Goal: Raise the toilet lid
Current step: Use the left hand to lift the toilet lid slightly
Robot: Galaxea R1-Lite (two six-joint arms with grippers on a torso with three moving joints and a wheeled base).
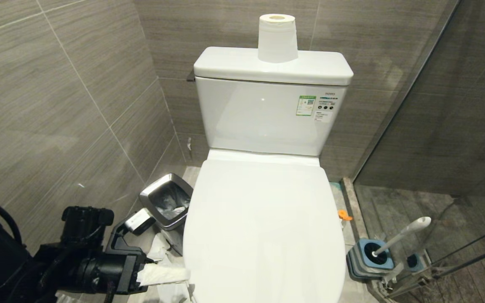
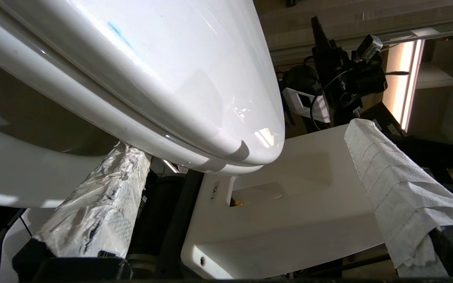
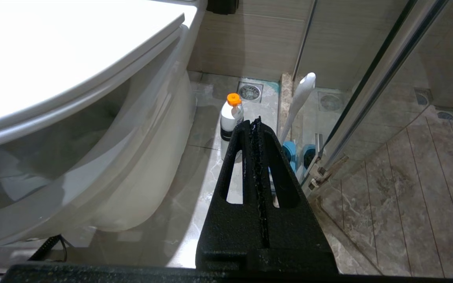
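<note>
Your left claw [image 1: 171,275] is spread at the lid's [image 1: 263,227] near-left edge; hook one paper-wrapped finger [image 2: 96,204] under the rim, then raise slowly.

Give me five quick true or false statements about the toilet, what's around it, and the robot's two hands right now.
1. The toilet lid is partly raised. True.
2. A toilet paper roll stands on the tank lid. True.
3. The left hand is clamped on the lid. False: its tissue-wrapped fingers are spread open at the lid's front left edge, one below the rim, gripping nothing.
4. The toilet brush stands on the trash bin's side. False: the brush is on the toilet's right; the trash bin is on its left.
5. The right hand is shut and away from the lid. True.
</note>
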